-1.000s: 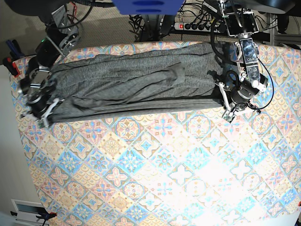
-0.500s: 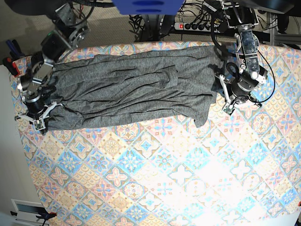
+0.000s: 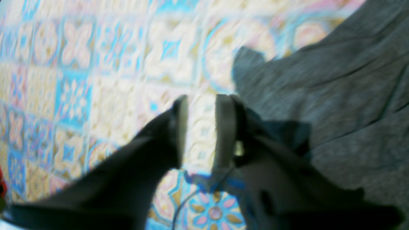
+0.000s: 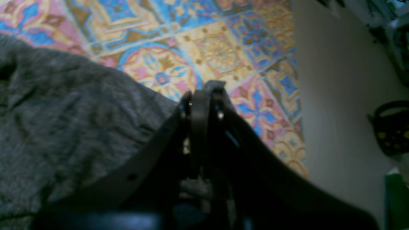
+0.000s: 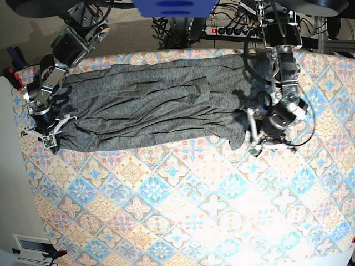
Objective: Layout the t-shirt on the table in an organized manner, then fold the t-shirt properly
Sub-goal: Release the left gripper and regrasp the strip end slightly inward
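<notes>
A: Where's the t-shirt (image 5: 150, 105)?
B: Soft grey knit, a long wrinkled band across the table's (image 5: 194, 210) far side
A: Grippers?
B: Left gripper (image 3: 199, 127) parted, empty, beside the hem; right gripper (image 4: 204, 102) closed at the other end, hold unclear

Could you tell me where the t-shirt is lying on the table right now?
In the base view the t-shirt lies stretched sideways across the far part of the table, between the right gripper and the left gripper.
</notes>
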Controlling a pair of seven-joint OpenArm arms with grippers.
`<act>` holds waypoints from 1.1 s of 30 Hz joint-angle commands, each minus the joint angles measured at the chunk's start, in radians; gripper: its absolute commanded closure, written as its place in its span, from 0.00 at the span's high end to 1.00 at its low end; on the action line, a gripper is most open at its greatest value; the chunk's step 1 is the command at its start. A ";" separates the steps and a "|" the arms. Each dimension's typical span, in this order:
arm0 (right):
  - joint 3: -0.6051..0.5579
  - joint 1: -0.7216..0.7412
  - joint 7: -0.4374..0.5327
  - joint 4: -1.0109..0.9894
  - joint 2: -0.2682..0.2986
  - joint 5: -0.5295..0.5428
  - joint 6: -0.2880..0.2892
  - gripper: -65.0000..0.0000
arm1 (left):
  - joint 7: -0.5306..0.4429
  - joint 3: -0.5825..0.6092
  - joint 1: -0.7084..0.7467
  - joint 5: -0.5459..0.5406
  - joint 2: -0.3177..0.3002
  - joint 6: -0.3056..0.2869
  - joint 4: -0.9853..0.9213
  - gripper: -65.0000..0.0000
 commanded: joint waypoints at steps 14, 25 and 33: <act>0.000 -0.006 0.026 0.015 0.020 0.021 -0.009 0.00 | -0.093 0.014 -0.133 -0.012 0.029 0.007 -0.359 0.62; -0.002 -0.006 0.026 0.015 0.020 0.019 -0.009 0.00 | -0.162 0.109 -0.131 -0.010 0.057 0.007 -0.555 0.37; -0.002 -0.005 0.026 0.015 0.020 0.019 -0.009 0.00 | -0.170 0.103 -0.113 -0.012 0.059 0.007 -0.637 0.06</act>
